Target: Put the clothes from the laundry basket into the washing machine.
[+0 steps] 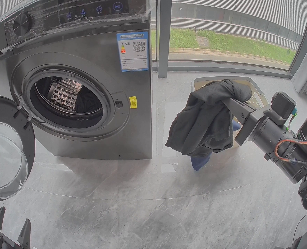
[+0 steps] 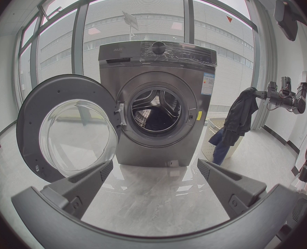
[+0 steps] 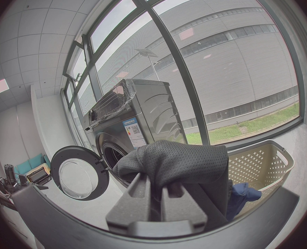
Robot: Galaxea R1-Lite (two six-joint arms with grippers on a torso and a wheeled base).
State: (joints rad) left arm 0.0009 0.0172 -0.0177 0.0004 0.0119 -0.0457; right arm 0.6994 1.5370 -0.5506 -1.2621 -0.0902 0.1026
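One dark grey garment [image 1: 202,125] is pinched in the right pincer [image 1: 233,105] and held above the laundry basket [image 1: 240,78], well apart from the open washing machine [image 1: 91,52]. Left pincer [image 1: 14,215] is spread, low. Risk: the blue garment [image 1: 199,161] hanging beneath may be snagged and dropped on the floor during transfer.
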